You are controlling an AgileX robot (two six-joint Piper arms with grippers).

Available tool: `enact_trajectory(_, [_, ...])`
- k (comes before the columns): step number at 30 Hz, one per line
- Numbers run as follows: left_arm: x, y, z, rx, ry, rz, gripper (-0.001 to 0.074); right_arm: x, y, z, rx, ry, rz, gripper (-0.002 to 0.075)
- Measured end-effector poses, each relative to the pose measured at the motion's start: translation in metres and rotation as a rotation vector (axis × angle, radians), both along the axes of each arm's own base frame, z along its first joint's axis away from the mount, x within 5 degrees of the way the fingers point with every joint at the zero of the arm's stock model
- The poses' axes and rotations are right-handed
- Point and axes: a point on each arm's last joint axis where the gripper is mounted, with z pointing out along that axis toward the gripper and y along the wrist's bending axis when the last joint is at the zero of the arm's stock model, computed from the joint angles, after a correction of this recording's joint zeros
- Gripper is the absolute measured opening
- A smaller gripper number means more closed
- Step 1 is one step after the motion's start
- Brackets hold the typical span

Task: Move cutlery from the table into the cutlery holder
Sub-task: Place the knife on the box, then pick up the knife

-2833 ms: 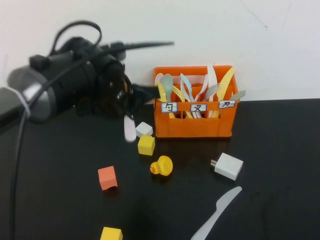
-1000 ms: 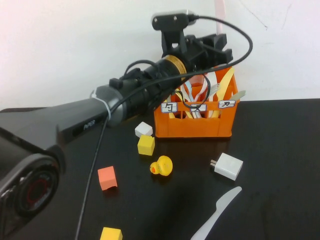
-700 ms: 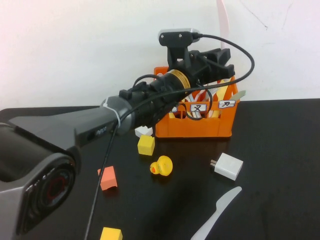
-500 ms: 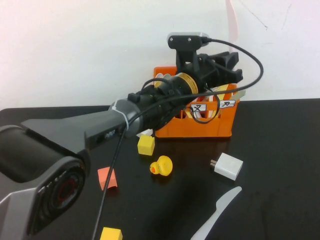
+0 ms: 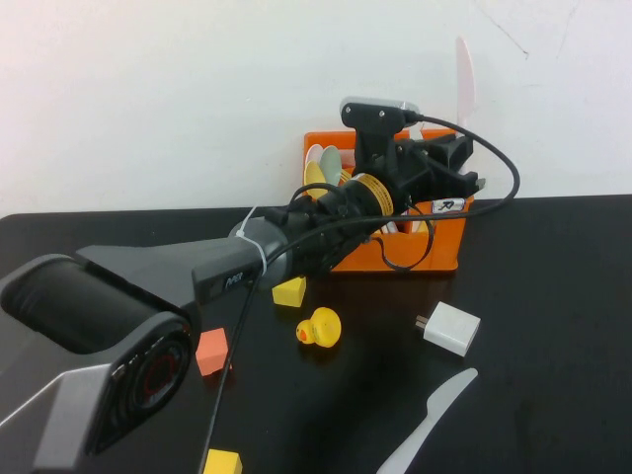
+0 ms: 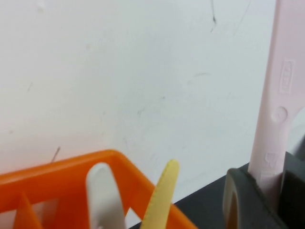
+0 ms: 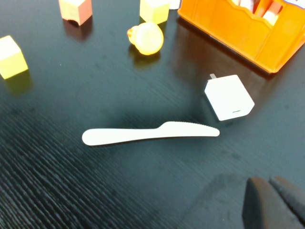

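My left gripper [image 5: 449, 163] is shut on the pale pink knife [image 5: 461, 79] and holds it upright over the right end of the orange cutlery holder [image 5: 439, 252]. In the left wrist view the pink knife [image 6: 279, 95] stands clamped between the dark fingers [image 6: 238, 198], above the holder's rim [image 6: 71, 164]. The pale grey-blue knife [image 5: 430, 420] lies flat on the black table [image 5: 553, 296] at the front right; it also shows in the right wrist view [image 7: 150, 134]. My right gripper [image 7: 269, 183] is shut and empty, hovering above the table near that knife.
The holder has several spoons, forks and knives in it. A white charger plug [image 5: 449, 328] lies between the holder and the grey-blue knife. A yellow duck [image 5: 320, 327], yellow cubes [image 5: 289, 290] [image 5: 221, 462] and an orange cube [image 5: 210, 352] lie at the left.
My left arm swung up from the table's left side to the holder, then moved right and down with the pink knife to its right end. The grey-blue knife has not moved.
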Motion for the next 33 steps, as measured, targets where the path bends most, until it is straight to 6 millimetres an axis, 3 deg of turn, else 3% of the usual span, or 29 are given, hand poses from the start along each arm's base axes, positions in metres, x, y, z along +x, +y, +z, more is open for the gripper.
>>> enact_trajectory(11, [0.003,0.003,-0.010,0.151,-0.003,0.043,0.0135,0.000,0.000,0.000,0.000,0.000,0.000,-0.0002])
enact_trajectory(18, [0.005,0.004,-0.013,0.194,-0.022,0.056,0.0346,0.000,0.000,0.000,0.000,0.000,0.000,-0.0002])
enact_trajectory(22, [0.005,0.004,-0.010,0.174,-0.028,0.061,0.0378,0.000,0.000,0.000,0.000,0.000,0.000,-0.0002])
enact_trajectory(24, [0.005,0.004,-0.004,0.186,-0.049,0.065,0.0346,0.000,0.000,0.000,0.000,0.000,0.000,-0.0002])
enact_trajectory(27, [0.003,0.008,0.014,0.242,-0.091,0.084,0.0230,0.000,0.000,0.000,0.000,0.000,0.000,-0.0002])
enact_trajectory(30, [-0.001,0.015,0.042,0.328,-0.126,0.118,0.0085,0.000,0.000,0.000,0.002,0.000,-0.001,-0.0002])
enact_trajectory(33, [-0.008,0.025,0.076,0.400,-0.118,0.164,0.0025,0.000,0.000,0.001,0.016,0.002,-0.005,-0.0002])
